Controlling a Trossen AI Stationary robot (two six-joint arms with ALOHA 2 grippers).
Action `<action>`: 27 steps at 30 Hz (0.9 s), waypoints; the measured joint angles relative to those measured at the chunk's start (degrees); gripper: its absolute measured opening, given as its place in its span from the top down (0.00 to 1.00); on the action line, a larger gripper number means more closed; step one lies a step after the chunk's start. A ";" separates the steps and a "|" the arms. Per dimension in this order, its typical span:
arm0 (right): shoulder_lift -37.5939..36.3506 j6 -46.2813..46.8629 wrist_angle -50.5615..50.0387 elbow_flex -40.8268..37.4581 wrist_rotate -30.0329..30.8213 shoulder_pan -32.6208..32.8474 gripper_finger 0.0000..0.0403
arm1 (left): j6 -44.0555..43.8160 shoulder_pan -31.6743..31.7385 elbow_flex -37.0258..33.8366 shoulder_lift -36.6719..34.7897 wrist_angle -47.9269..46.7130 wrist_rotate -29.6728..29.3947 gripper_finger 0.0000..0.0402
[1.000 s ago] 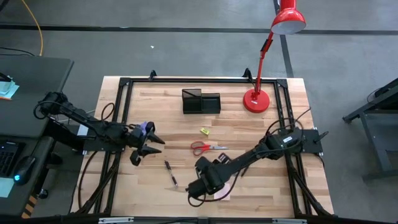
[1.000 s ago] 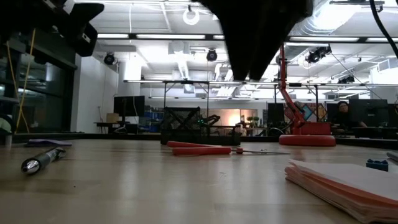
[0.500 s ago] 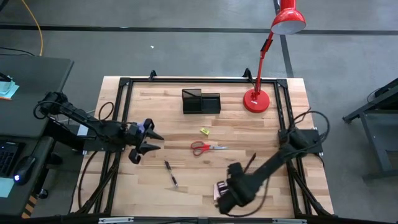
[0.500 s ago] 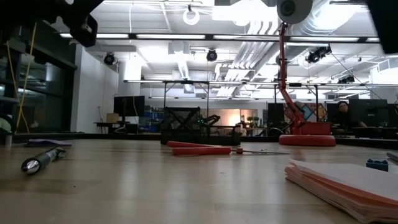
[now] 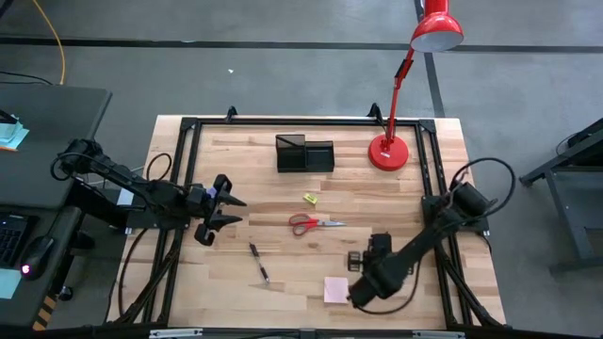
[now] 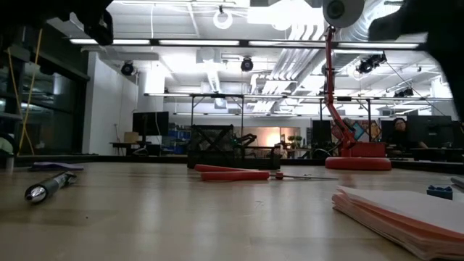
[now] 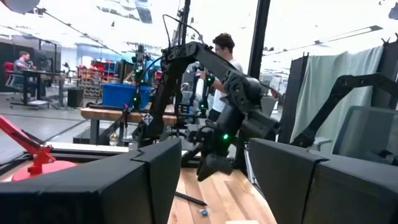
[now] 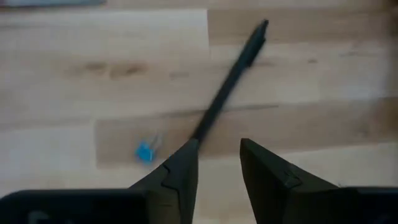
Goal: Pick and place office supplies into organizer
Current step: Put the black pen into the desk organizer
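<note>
1. Pale wooden plank desk [image 5: 283, 184] with a black frame around its edge.
2. Red desk lamp [image 5: 388, 153]: its round base stands at the far right of the desk, just right of item 5.
3. Left gripper [image 5: 233, 211]: I see it over the desk's left side, pointing inward. Its jaws stand well apart with nothing between them.
4. Right gripper [image 8: 217, 144]: I find it above the near right part of the desk, looking straight down. Its jaws are parted by a narrow gap and grip nothing.
5. Small black boxy organizer [image 5: 304, 153]: far centre, a taller section on the left joined to a lower one on the right.
6. Red-handled scissors [image 5: 316, 224]: lying flat mid-desk, well in front of the organizer.
7. Pink square note pad [image 5: 335, 289]: near edge, beside the right arm.
8. Thin dark pen [image 8: 230, 81]: lying on the boards under the right gripper, one end at a jaw tip.
9. Second thin dark pen [image 5: 259, 264]: near left of centre.
10. Tiny yellow piece [image 5: 308, 199]: between the organizer and the scissors.
11. Tiny blue piece [image 8: 144, 151]: beside the first pen.
</note>
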 joint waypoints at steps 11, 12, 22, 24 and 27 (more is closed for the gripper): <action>0.29 -0.81 2.50 -1.17 -1.07 -2.74 0.72 | -1.53 0.00 0.00 0.04 -4.59 2.46 0.55; 0.29 -1.10 2.46 -1.17 -2.11 -2.89 0.72 | -2.00 -0.02 0.00 0.04 -4.91 2.98 0.55; 0.31 0.46 1.84 -1.17 -6.54 -4.54 0.72 | -3.96 -0.01 0.00 0.04 -7.25 3.17 0.55; 0.31 0.52 0.64 -1.36 -6.36 -5.39 0.72 | -3.96 -0.02 0.00 0.04 -7.25 3.18 0.55; 0.41 1.25 6.32 -4.65 -5.12 -6.40 0.72 | -3.96 0.00 0.00 0.04 -7.28 3.16 0.55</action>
